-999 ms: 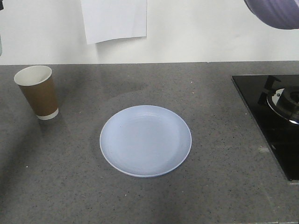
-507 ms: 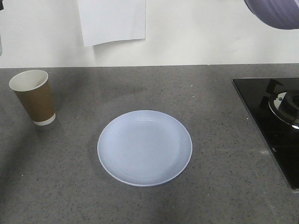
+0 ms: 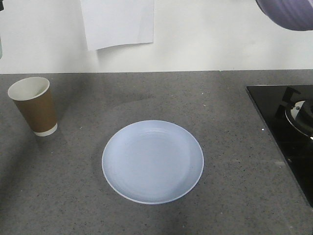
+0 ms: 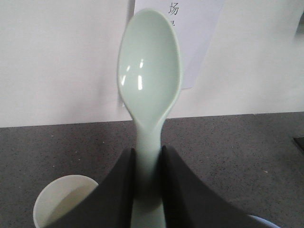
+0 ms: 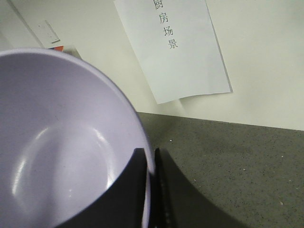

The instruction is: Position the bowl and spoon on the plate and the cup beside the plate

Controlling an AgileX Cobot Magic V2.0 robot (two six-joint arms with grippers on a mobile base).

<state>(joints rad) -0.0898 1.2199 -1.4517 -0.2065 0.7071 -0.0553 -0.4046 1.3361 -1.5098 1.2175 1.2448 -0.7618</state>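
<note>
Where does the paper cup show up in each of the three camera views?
Front-facing view: cup stands upright at the left on the grey countertop, apart from the plate.
Left wrist view: only its white rim and inside show at the bottom left, partly behind the left pincer holding the spoon.
Right wrist view: not in it.
Shared landmark: the white paper sheet on the wall.

The plate [image 3: 152, 161] sits in the middle of the counter [image 3: 230, 196]. The cup [image 3: 33, 105] stands far off to its left. The stove [image 3: 288, 132] is on the right.
</note>
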